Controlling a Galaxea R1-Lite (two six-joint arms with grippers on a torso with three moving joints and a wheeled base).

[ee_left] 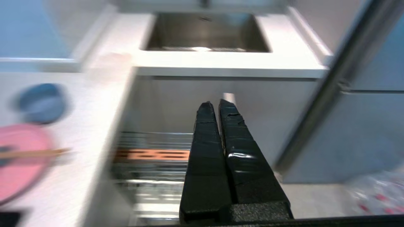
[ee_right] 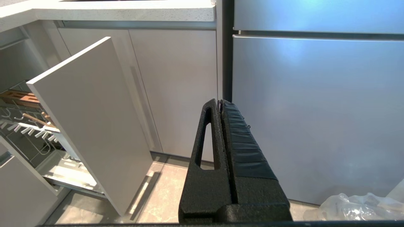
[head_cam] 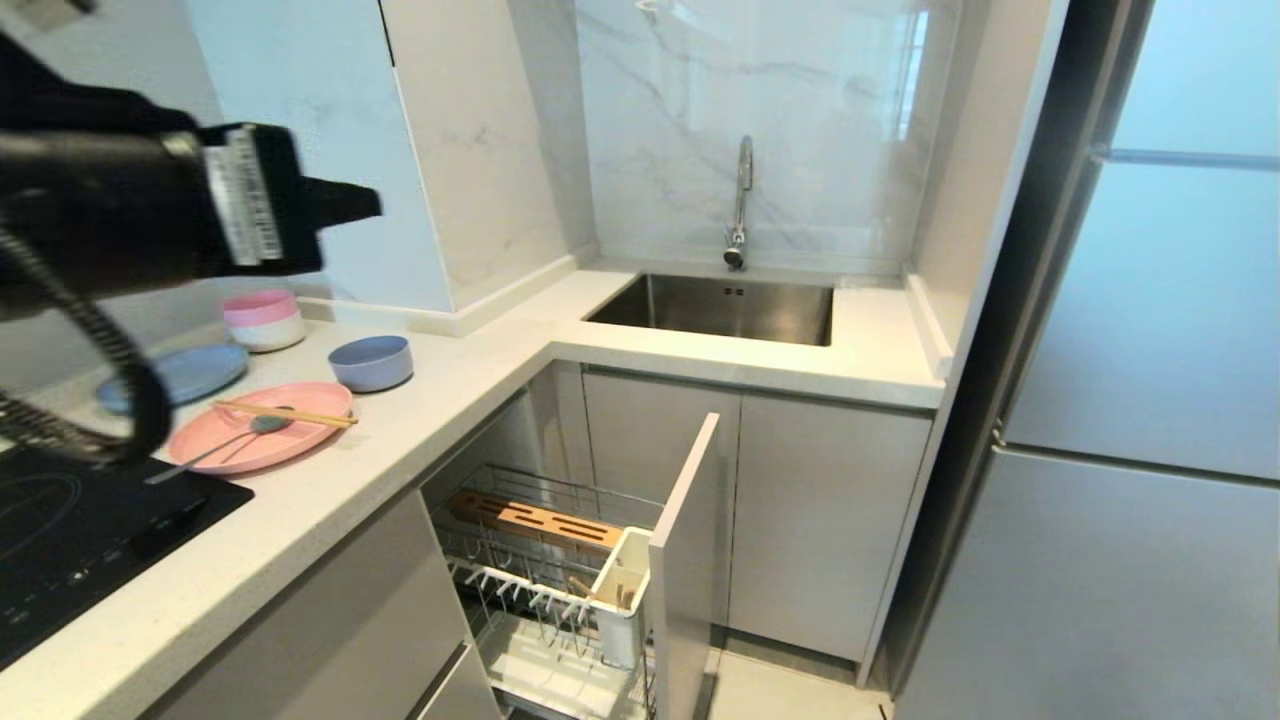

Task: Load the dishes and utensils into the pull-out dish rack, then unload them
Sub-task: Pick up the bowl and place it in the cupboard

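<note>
The pull-out dish rack (head_cam: pixel 686 560) stands drawn out under the counter, showing its wire basket (head_cam: pixel 520 585), white cutlery holder (head_cam: pixel 622 590) and wooden insert (head_cam: pixel 535 520). On the counter lies the salmon-pink plate (head_cam: pixel 262 437), with the chopsticks (head_cam: pixel 285 413) and the grey-blue spoon (head_cam: pixel 228 441) resting on it. The blue-grey bowl (head_cam: pixel 371 362) sits just behind the plate. My left gripper (head_cam: pixel 352 203) hangs high above the counter, shut and empty (ee_left: pixel 216 105), pointing toward the rack's panel. My right gripper (ee_right: pixel 218 102) is shut and empty, held level well back from the rack's panel (ee_right: pixel 91 126), facing the cabinet and fridge.
A light blue plate (head_cam: pixel 185 374) and stacked pink and white bowls (head_cam: pixel 263 320) stand at the counter's back left. A black hob (head_cam: pixel 80 530) is at front left. The sink (head_cam: pixel 720 308) with its faucet (head_cam: pixel 741 200) lies in the corner. A tall fridge (head_cam: pixel 1150 400) fills the right, with a plastic bag (ee_right: pixel 356 206) on the floor.
</note>
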